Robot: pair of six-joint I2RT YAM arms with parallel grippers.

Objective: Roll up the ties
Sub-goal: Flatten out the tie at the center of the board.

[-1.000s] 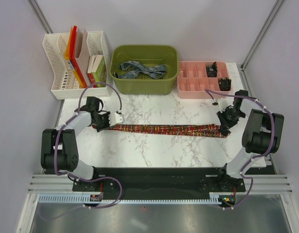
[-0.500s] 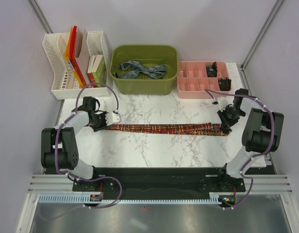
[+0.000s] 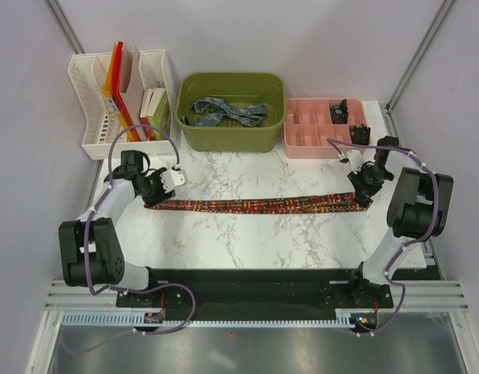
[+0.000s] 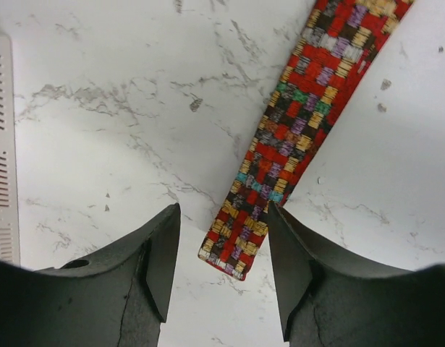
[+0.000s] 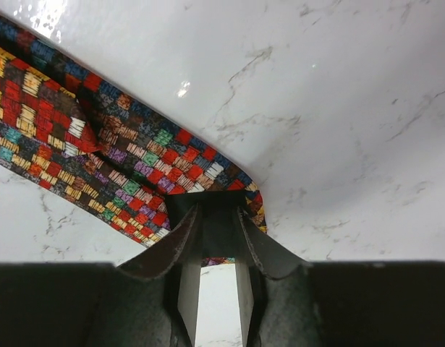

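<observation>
The left gripper [image 4: 222, 217] is hanging open, its fingers [image 4: 155, 253] straddling the narrow end of the red tie [image 3: 255, 205]. The right gripper [image 5: 218, 211], nearly closed, is just over its wide end; the tie is lying flat across the table [image 3: 247, 241].

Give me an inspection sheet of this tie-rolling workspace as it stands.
Surface: white marble table, grey-veined.
Job's things: red tie flat and unrolled between the arms; blue-grey tie in the green bin.
Clutter: file rack with folders; pink tray holding small dark parts.
Grippers: left gripper open over the red tie's narrow end; right gripper slightly open over its wide end.
Cables: purple cables looped along both arms.
Surroundings: plain walls; metal rails at the sides and front.
</observation>
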